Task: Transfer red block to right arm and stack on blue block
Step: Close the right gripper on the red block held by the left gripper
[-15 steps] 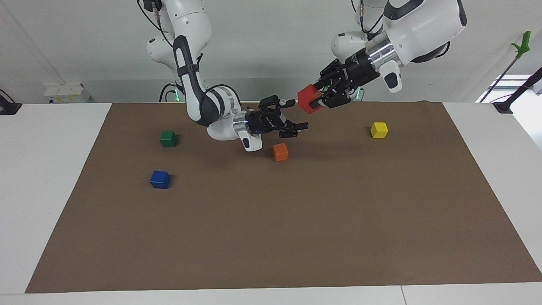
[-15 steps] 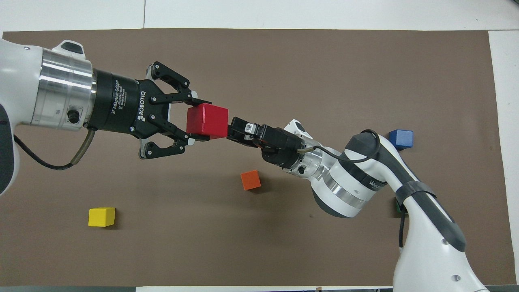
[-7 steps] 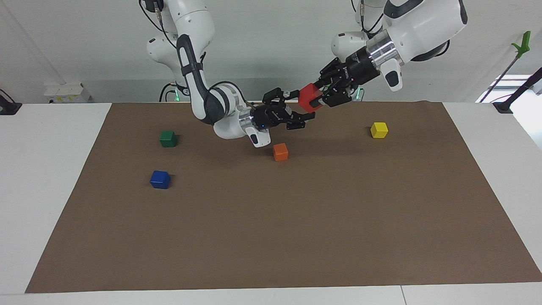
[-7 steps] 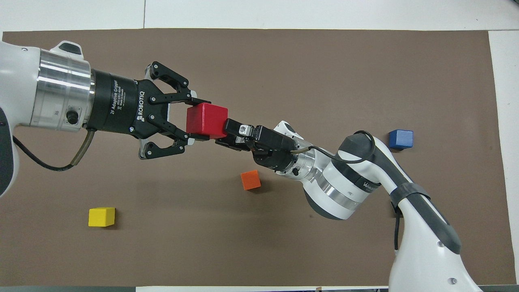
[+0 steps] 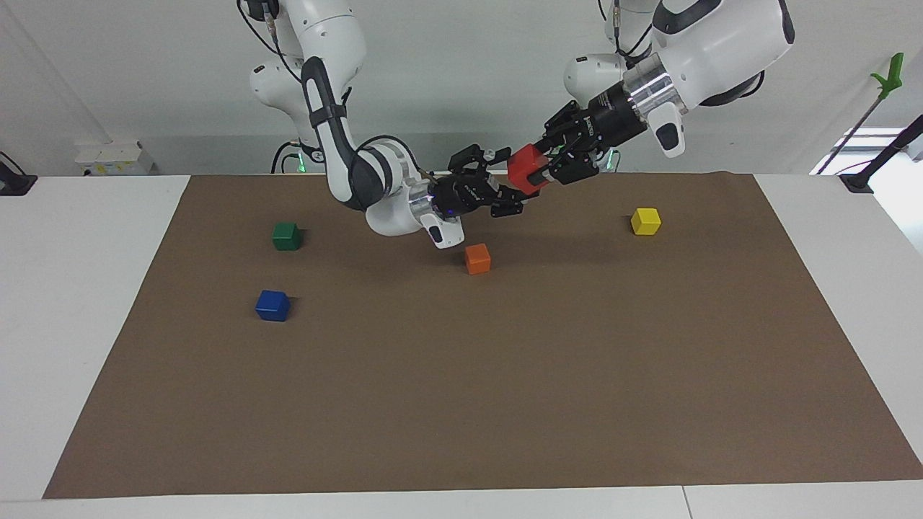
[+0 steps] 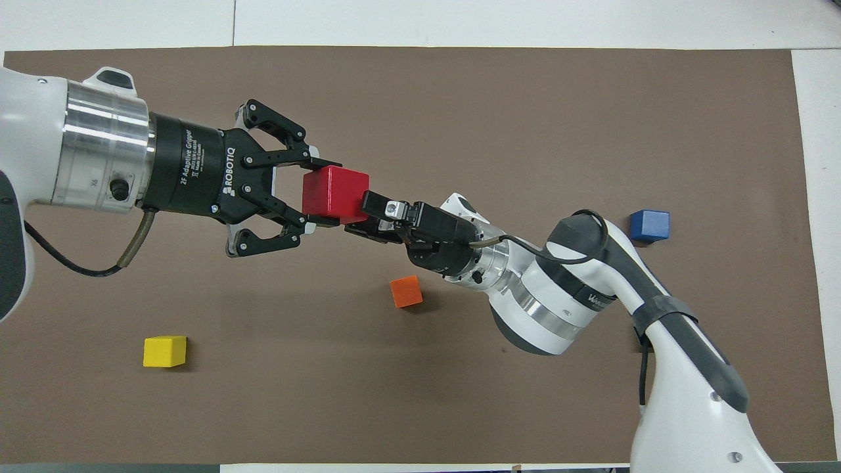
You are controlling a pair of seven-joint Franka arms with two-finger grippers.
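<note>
The red block (image 5: 528, 169) (image 6: 334, 191) is held in the air by my left gripper (image 5: 544, 170) (image 6: 326, 194), which is shut on it over the mat's middle. My right gripper (image 5: 508, 180) (image 6: 361, 213) is open, with its fingers on either side of the block's free end. Whether they touch it I cannot tell. The blue block (image 5: 272, 305) (image 6: 649, 225) lies alone on the brown mat (image 5: 505, 375) toward the right arm's end.
An orange cube (image 5: 477, 258) (image 6: 405, 292) lies on the mat under the right wrist. A green cube (image 5: 286, 236) lies nearer to the robots than the blue block. A yellow cube (image 5: 645, 220) (image 6: 164, 351) lies toward the left arm's end.
My right gripper has risen and moved up to the red block, so its open fingers now straddle the block's end. The left gripper with the block has barely moved.
</note>
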